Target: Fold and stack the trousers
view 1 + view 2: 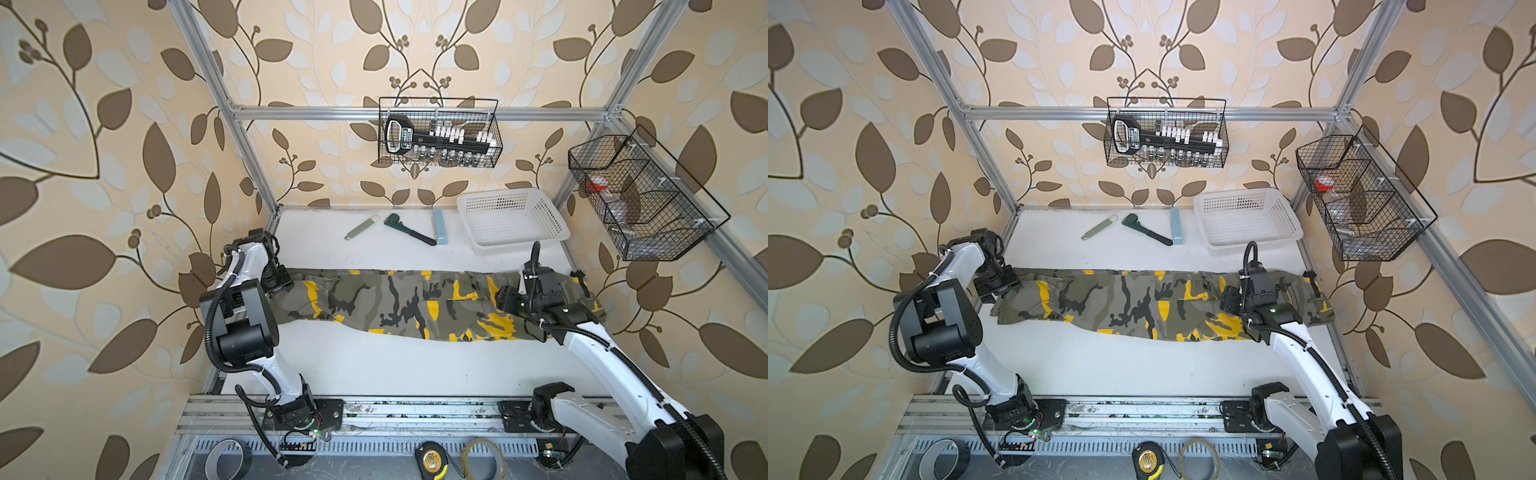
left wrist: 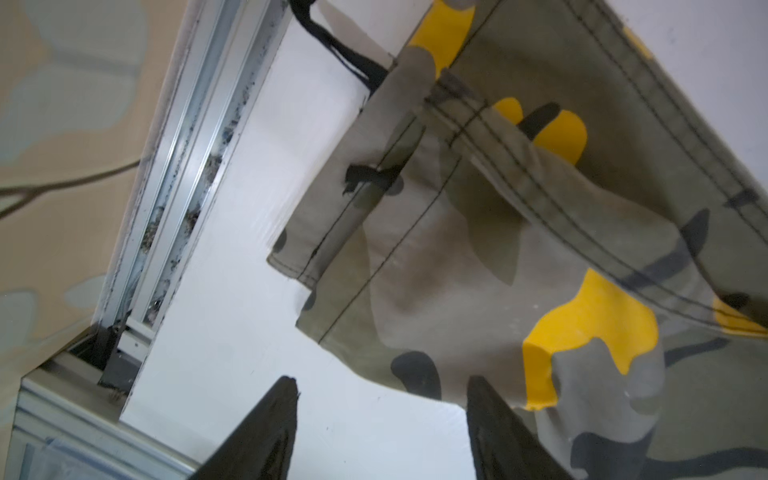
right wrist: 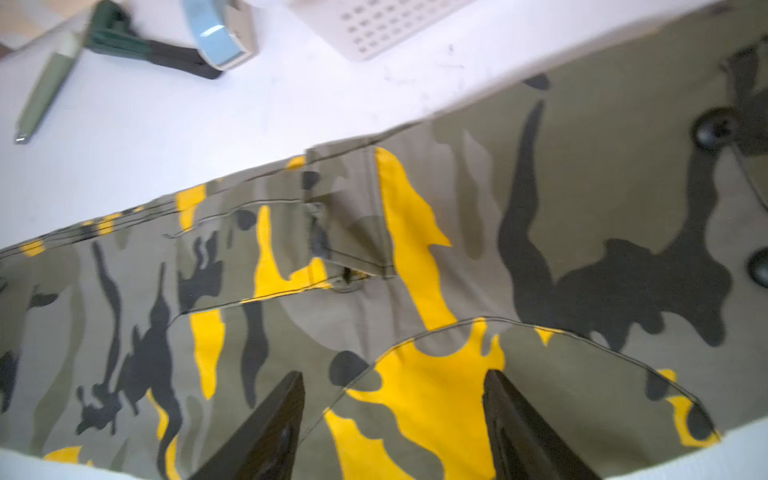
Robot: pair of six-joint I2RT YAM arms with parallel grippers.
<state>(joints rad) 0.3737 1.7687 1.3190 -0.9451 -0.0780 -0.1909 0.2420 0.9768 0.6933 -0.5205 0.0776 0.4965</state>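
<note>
The camouflage trousers (image 1: 395, 303) (image 1: 1133, 299) lie flat across the middle of the white table, leg hems at the left and waist at the right. My left gripper (image 1: 280, 284) (image 1: 1000, 284) (image 2: 382, 380) hovers at the hem end, open. Bare table shows between its fingers, and one finger (image 2: 494, 419) stands at the edge of the hem cloth (image 2: 415, 291). My right gripper (image 1: 505, 298) (image 1: 1227, 299) (image 3: 392, 374) is open above the waist end, over a yellow patch by a curved pocket seam (image 3: 519, 328), with no cloth between the fingers.
Behind the trousers lie a green flat tool (image 1: 361, 226), a dark wrench (image 1: 409, 232) and a light blue block (image 1: 439, 226). A white plastic basket (image 1: 513, 220) stands at the back right. Wire baskets (image 1: 438, 133) (image 1: 640, 195) hang on the frame. White table shows in front of the trousers.
</note>
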